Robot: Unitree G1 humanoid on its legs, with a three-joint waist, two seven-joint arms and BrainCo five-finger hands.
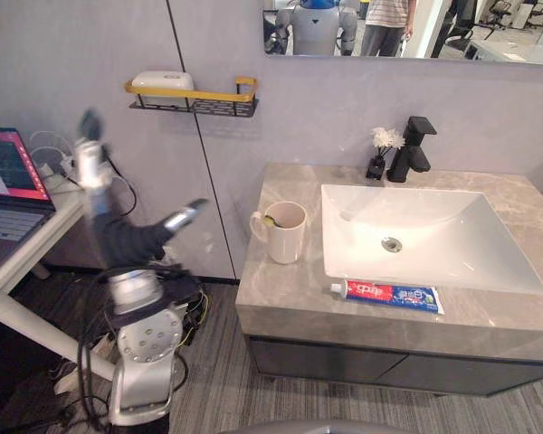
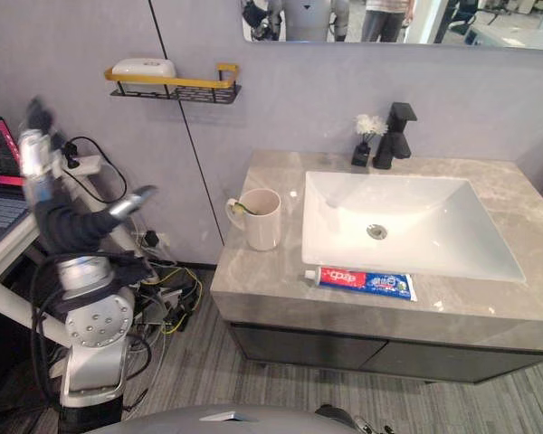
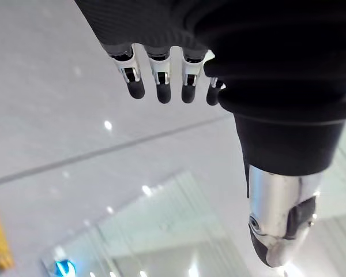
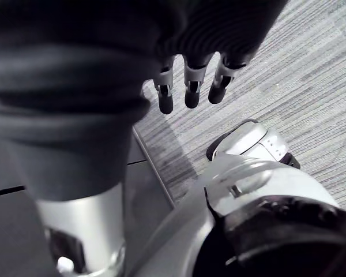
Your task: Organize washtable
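The left hand is raised well left of the counter, near a laptop. Its fingers are straight and spread and it holds nothing. The right hand hangs low over the floor, its fingers relaxed and also empty.

Nothing looks tidied yet. The toothpaste tube lies flat on the narrow strip between the sink basin and the counter's near edge, cap end to the left. That strip leaves little margin, so a careless nudge could push the tube off the edge.

A mug stands upright left of the basin with its handle to the left. Something yellowish sits inside it, too small to identify. The bare counter around the mug is the widest open room, and probably the easiest way in for the left hand.

A wall shelf with a yellow rail hangs at the far left and carries a white case. The black faucet and a small flower vase crowd the far edge.
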